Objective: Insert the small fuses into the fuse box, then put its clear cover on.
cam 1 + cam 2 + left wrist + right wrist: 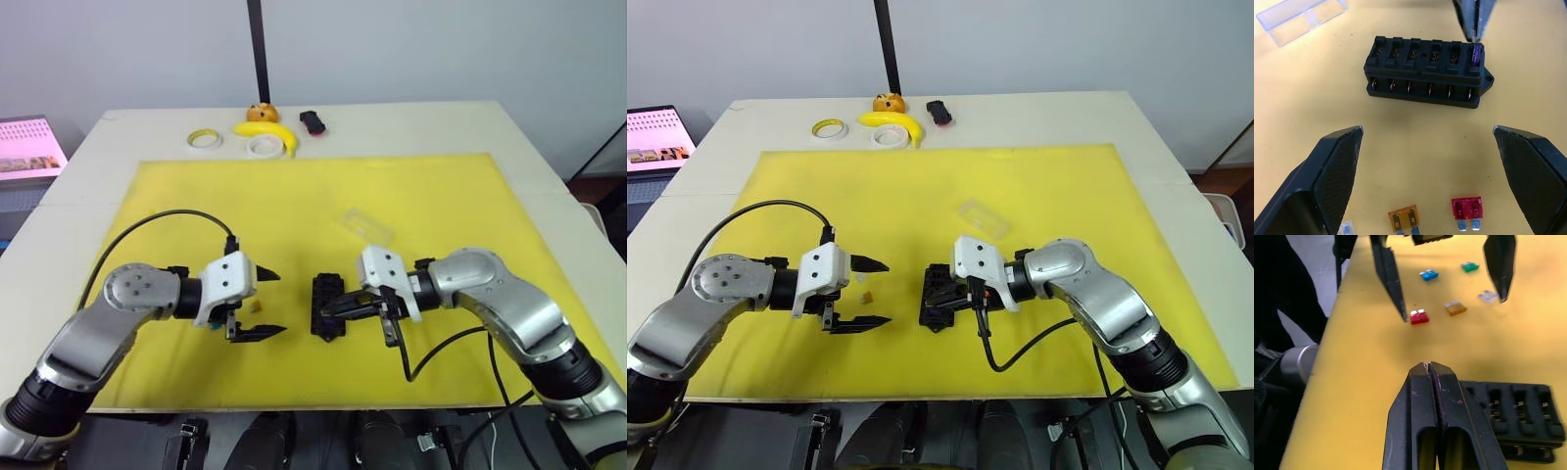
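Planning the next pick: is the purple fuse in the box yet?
In: the purple fuse sits in the fuse box's end slot; other slots look empty.

I see the black fuse box (939,297) on the yellow mat (1038,196). My right gripper (955,297) is just above it. My left gripper (867,294) is at its 9 o'clock, fingers wide apart, with a tiny amber fuse (865,294) between them. The clear cover (983,218) lies at 1 o'clock.
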### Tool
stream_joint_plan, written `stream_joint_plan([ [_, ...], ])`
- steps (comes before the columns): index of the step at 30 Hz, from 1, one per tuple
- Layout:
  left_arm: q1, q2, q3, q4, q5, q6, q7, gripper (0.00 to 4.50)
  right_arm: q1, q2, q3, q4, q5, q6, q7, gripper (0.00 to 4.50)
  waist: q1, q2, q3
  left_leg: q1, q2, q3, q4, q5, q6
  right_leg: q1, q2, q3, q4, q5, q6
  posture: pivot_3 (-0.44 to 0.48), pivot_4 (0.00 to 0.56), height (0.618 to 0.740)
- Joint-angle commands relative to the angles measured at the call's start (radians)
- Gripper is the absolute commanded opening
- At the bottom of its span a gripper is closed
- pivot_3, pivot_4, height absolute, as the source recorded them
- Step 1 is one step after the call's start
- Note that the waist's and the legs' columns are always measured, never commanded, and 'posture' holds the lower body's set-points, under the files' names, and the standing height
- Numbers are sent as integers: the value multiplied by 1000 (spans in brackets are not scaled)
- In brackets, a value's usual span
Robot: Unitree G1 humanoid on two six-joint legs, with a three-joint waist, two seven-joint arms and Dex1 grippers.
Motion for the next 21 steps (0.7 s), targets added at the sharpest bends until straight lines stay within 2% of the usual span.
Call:
stream_joint_plan([
  [1,-7,1,5,-19,14,-10,9,4500,21,9,8,-2,-19,-45,-7,41,1,0,0,0,0,0,0,0,0,0,0,0,0,0,0,0,150,740],
  [9,-22,-6,2,-9,27,-10,10,4500,78,-25,105,107,-159,-175,3,41,1,0,-1,2,0,0,0,0,0,2,0,0,0,0,0,0,150,740],
  [13,-23,-7,5,-6,29,-10,13,4500,58,-10,76,93,-133,-162,-7,41,1,0,-1,2,0,0,0,0,0,3,0,0,0,0,0,0,150,740],
  [21,-17,-4,41,-4,-5,6,15,4500,-73,5,-53,-20,25,-17,-8,41,0,0,0,2,0,0,0,0,0,2,0,0,0,0,0,0,150,740],
])
